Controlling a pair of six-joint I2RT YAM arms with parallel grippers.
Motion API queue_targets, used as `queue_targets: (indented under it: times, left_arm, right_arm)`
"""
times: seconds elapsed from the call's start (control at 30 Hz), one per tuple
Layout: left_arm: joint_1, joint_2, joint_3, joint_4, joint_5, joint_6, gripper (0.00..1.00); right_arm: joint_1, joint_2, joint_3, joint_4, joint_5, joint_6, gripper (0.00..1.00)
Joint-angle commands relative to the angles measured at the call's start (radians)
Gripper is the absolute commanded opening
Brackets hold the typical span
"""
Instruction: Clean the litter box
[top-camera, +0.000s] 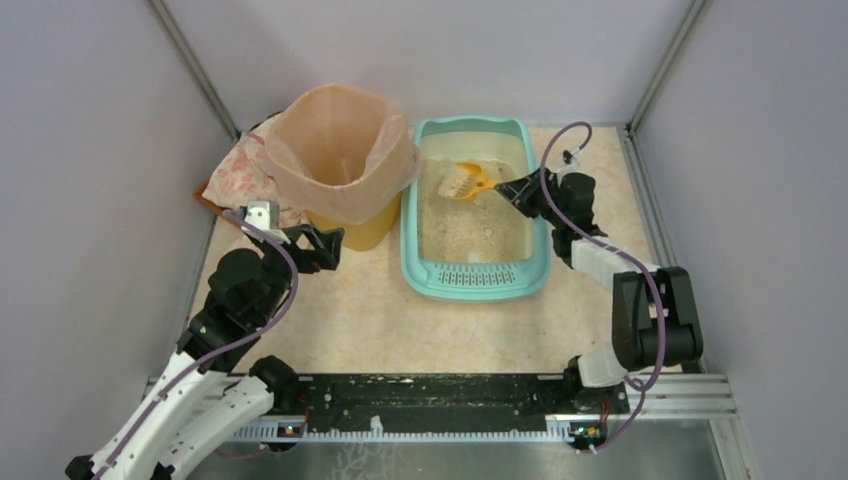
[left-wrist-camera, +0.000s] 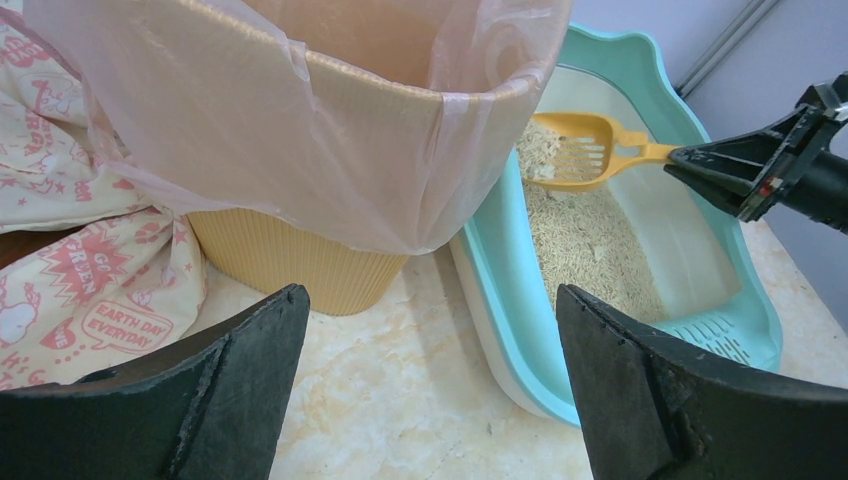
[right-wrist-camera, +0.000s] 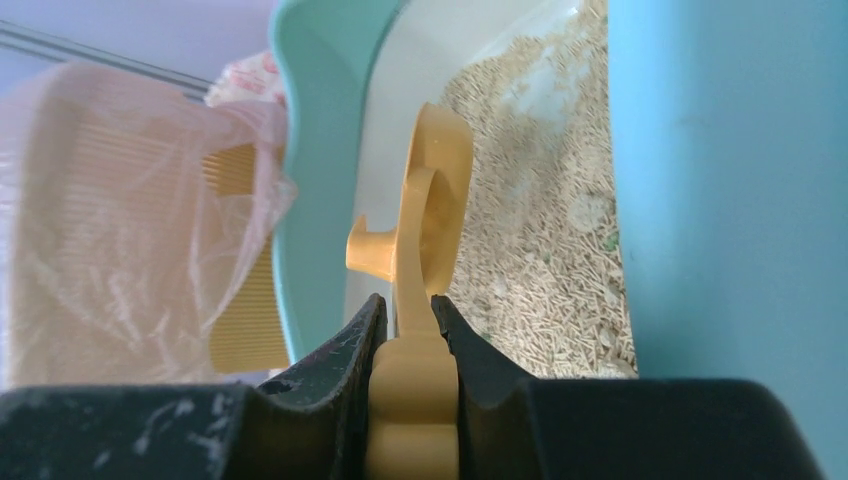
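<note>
The teal litter box (top-camera: 414, 262) (left-wrist-camera: 510, 330) (right-wrist-camera: 310, 180) lies at the back middle of the table, beige litter inside and its slotted grille at the near end. My right gripper (top-camera: 508, 190) (right-wrist-camera: 408, 305) is shut on the handle of a yellow slotted scoop (top-camera: 470, 182) (left-wrist-camera: 580, 152) (right-wrist-camera: 425, 200), held above the litter at the box's far end with pale clumps in its bowl. My left gripper (top-camera: 328, 246) (left-wrist-camera: 432, 300) stands open and empty near the base of the yellow bin, left of the box.
A round yellow bin with a peach bag liner (top-camera: 345, 160) (left-wrist-camera: 330, 150) (right-wrist-camera: 130, 220) stands just left of the litter box. A patterned white and pink cloth (top-camera: 232, 175) (left-wrist-camera: 90, 280) lies behind and left of the bin. Grey walls close in the table.
</note>
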Motion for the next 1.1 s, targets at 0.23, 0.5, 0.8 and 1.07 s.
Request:
queue_targets:
  times: [0.23,0.5,0.8,1.07]
  left_arm:
    - [-0.002,0.006,-0.004,0.022,0.022,-0.002,0.99]
    - [-0.003,0.01,-0.003,0.025,0.022,-0.002,0.99]
    - [-0.002,0.029,-0.003,0.044,0.048,-0.006,0.99]
    - [-0.002,0.017,-0.012,0.036,0.053,-0.01,0.99]
  right_arm:
    - [-0.229,-0.121,-0.188,0.42,-0.274,0.197,0.0]
    - [-0.273,-0.153,-0.233,0.475,-0.346,0.23,0.0]
    - [-0.321,-0.2,-0.259,0.441,-0.414,0.224,0.0]
    - [-0.374,-0.197,-0.325,0.536,-0.443,0.279,0.0]
